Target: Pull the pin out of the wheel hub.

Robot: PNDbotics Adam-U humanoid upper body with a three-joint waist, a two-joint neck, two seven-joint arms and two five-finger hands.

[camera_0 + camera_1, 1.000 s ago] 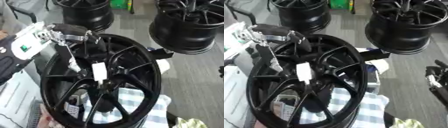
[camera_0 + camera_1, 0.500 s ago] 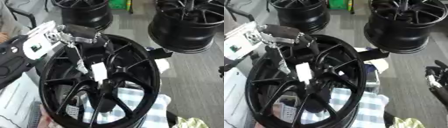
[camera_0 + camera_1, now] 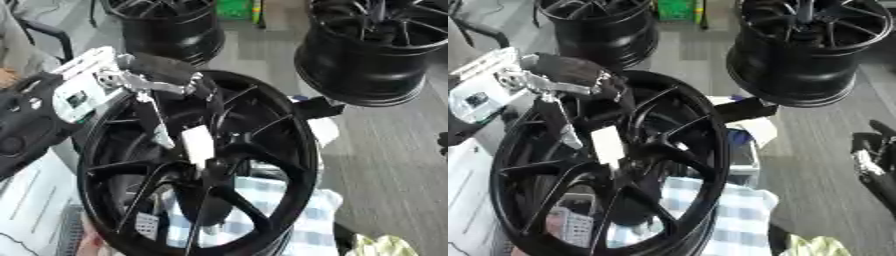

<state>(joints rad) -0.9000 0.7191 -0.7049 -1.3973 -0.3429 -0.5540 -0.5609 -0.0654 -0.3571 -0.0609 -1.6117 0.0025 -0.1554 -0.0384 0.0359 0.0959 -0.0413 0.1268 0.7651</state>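
The black wheel hub (image 3: 262,165) stands tilted in the middle, resting on a checked cloth. A white pin (image 3: 198,145) sits at its centre, where the spokes meet. My left hand (image 3: 131,82), white and silver with black fingers, reaches in from the left over the hub's upper left rim. Its black fingers (image 3: 166,70) bend down over the rim. One thin finger points down between the spokes and ends just left of the pin; I cannot tell whether it touches. My right hand (image 3: 871,162) hangs open at the right edge, away from the hub.
Two more black wheels stand behind, one at the back left (image 3: 166,25) and one at the back right (image 3: 376,50). A blue and white checked cloth (image 3: 293,220) lies beneath the hub. A white surface (image 3: 26,200) runs along the left. Grey floor shows on the right.
My left hand has moved right and further over the hub's rim, its thin finger closer to the pin. The pin stays in the hub. The right hand has not moved.
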